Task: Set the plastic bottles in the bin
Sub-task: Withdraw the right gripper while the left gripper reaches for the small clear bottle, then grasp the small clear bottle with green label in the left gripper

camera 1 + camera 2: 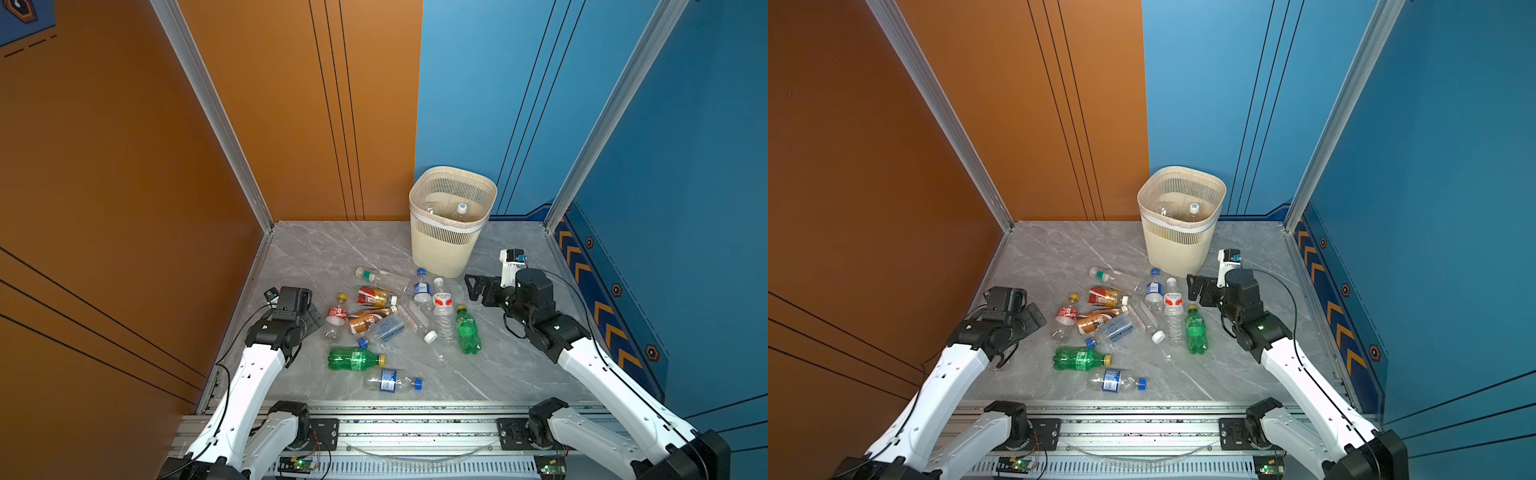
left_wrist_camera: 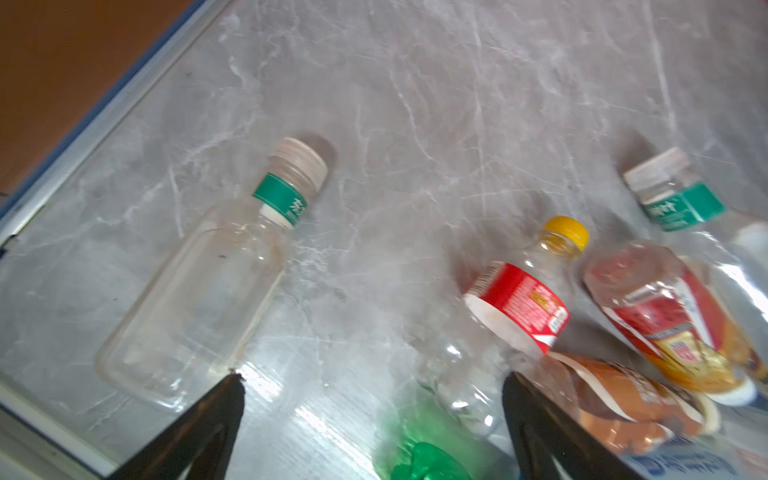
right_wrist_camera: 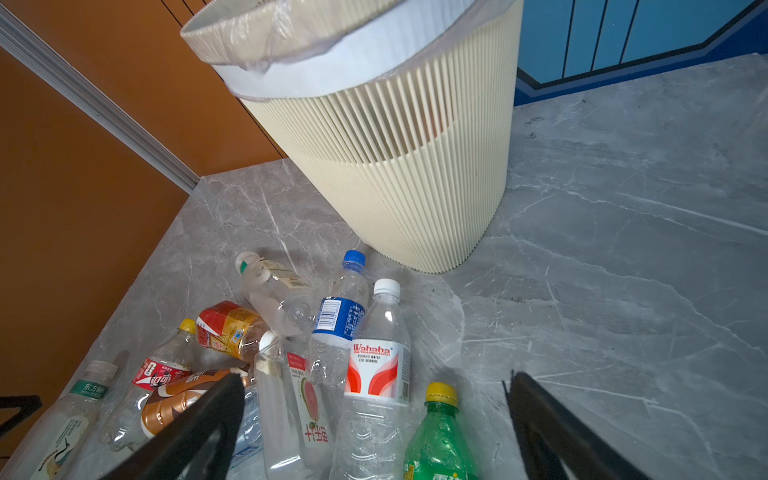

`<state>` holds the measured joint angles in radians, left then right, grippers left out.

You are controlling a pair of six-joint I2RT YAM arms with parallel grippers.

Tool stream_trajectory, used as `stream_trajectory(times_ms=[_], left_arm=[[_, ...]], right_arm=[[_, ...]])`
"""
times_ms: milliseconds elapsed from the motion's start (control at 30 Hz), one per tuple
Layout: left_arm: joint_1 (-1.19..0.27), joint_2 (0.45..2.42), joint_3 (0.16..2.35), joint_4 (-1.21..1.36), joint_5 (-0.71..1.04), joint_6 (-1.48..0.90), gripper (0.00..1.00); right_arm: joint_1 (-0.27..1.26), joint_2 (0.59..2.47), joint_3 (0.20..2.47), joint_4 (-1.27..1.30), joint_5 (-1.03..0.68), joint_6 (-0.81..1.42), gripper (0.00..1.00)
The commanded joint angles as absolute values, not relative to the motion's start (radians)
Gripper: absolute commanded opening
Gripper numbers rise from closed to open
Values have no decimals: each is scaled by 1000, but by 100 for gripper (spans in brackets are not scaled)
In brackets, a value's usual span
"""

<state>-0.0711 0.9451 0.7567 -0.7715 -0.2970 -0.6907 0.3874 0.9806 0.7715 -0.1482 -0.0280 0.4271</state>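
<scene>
Two clear plastic bottles (image 1: pixel 460 211) lie inside the bin (image 1: pixel 444 253) in both top views, one of them showing a white cap. About a dozen more are strewn on the grey marble table (image 1: pixel 316 249) in front of the bin, on the robot's side of it. The nearest, a blue-capped bottle (image 1: pixel 421 286), stops just short of the bin's base. The right gripper (image 1: pixel 472 286) hangs near that base, off the bin's front right, with its jaws spread wide and empty. In the right wrist view its fingers (image 3: pixel 199 428) frame a Wahaha bottle (image 3: pixel 376 365) and a green bottle (image 3: pixel 440 440) lying side by side. The left gripper (image 1: pixel 316 320) sits well away from the bin, on the far side of the pile from it, its jaws also wide apart and holding nothing. In the left wrist view a clear green-banded bottle (image 2: pixel 199 291) lies just beside one finger, apart from the others.
</scene>
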Motion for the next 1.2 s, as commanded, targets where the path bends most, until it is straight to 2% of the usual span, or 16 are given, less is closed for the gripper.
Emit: stream_trajectory(times_ms=[0, 233, 333, 467, 733, 900, 1167], left_arm=[[-29, 965, 747, -805, -358, -624, 98], [72, 996, 730, -788, -384, -552, 98], [131, 1019, 707, -732, -324, -551, 98], [174, 1107, 703, -710, -332, -563, 98], [180, 1273, 699, -657, -350, -574, 100], [179, 1322, 697, -627, -306, -580, 90], [180, 1342, 695, -588, -243, -584, 87]], right_arm=[[384, 956, 752, -150, -9, 440, 100], [364, 935, 717, -134, -27, 465, 100], [354, 928, 704, -121, -29, 475, 100], [337, 927, 701, -116, -43, 479, 100], [303, 920, 687, -111, -64, 482, 100], [286, 914, 677, -108, -67, 488, 100], [277, 923, 673, -97, -78, 495, 100]])
